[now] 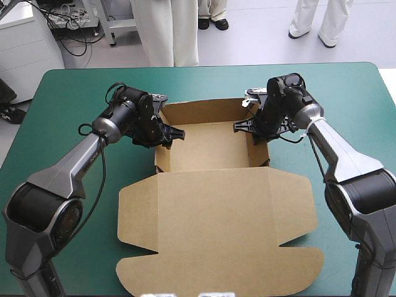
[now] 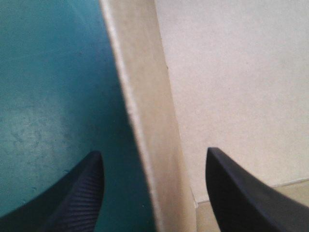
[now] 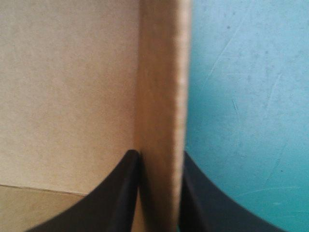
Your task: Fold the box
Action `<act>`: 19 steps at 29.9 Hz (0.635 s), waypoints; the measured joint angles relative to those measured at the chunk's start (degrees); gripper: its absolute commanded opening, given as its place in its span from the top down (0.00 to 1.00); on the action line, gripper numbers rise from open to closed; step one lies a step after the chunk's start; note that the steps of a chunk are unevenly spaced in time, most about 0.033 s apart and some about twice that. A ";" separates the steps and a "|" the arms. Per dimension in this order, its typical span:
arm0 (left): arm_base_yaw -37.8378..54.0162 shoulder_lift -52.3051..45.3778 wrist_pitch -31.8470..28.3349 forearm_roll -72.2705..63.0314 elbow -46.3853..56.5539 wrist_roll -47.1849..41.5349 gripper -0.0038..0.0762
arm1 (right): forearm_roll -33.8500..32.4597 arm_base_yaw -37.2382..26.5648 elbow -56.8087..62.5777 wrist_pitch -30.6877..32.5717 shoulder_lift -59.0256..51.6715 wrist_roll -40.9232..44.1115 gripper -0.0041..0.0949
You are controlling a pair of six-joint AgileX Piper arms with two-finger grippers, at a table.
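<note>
Straddles the left wall of the box (image 1: 210, 204) with the left gripper (image 2: 153, 152) spread, gripping nothing. Shows a tray mid-table on the teal-green cover (image 1: 74, 86), walls raised. Straddles the right wall with the right gripper (image 3: 159, 153). Leaves, apparently, only the flat near lid.

Light: bright, even, from overhead. Soft shadows on the teal-green cover (image 1: 74, 86). Wall of the box (image 1: 210, 204) throws a dark band within the left gripper (image 2: 154, 152); cover beside the right gripper (image 3: 159, 152) brightly lit.

Brown box (image 1: 216, 198): open tray, walls raised, lid flat on teal-green cover (image 1: 68, 93).
</note>
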 measured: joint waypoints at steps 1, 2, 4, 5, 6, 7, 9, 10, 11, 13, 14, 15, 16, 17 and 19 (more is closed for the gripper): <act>0.00 0.00 0.03 0.00 -0.06 0.00 0.36 | 0.14 0.00 0.00 0.00 0.00 0.00 0.41; 0.00 0.00 0.11 0.00 -0.12 0.00 0.36 | 0.26 0.00 0.00 -0.13 0.00 0.00 0.35; 0.00 0.00 0.27 0.00 -0.12 0.00 0.36 | 0.31 0.00 0.00 -0.19 0.00 0.00 0.28; 0.00 0.00 0.47 0.00 -0.17 0.00 0.36 | 0.31 0.00 0.00 -0.19 0.00 0.00 0.25; 0.00 0.00 0.73 0.09 -0.32 0.17 0.36 | 0.31 0.00 0.00 -0.19 0.00 0.00 0.24; 0.00 0.00 1.14 0.30 -0.58 0.62 0.36 | 0.25 0.00 0.00 -0.19 0.00 0.00 0.23; 0.00 0.00 2.12 1.12 -1.72 1.16 0.36 | 0.20 0.00 -0.17 -0.19 0.00 0.00 0.23; 0.00 0.00 2.69 1.50 -2.39 1.39 0.36 | 0.19 0.00 -0.40 -0.19 0.00 0.00 0.23; 0.00 0.00 3.48 2.54 -3.66 1.65 0.36 | 0.19 0.00 -0.78 -0.19 0.00 0.00 0.23; 0.00 0.00 4.12 4.11 -5.84 1.84 0.36 | 0.19 0.00 -1.92 -0.19 0.00 0.00 0.23; 0.00 0.00 4.33 5.56 -7.77 1.93 0.36 | 0.19 0.00 -2.95 -0.19 0.00 0.00 0.23; 0.00 0.00 4.48 6.48 -9.22 1.98 0.36 | 0.19 0.00 -3.76 -0.19 0.00 0.00 0.23; 0.00 0.00 4.55 7.41 -11.05 2.13 0.37 | 0.13 0.00 -4.60 -0.11 0.00 0.06 0.23; 0.00 0.00 4.61 8.21 -12.89 2.27 0.38 | 0.14 0.00 -5.85 -0.11 -0.16 0.06 0.23; 0.00 0.00 4.73 8.67 -16.40 2.68 0.51 | 0.14 0.00 -7.25 -0.11 -0.94 0.06 0.23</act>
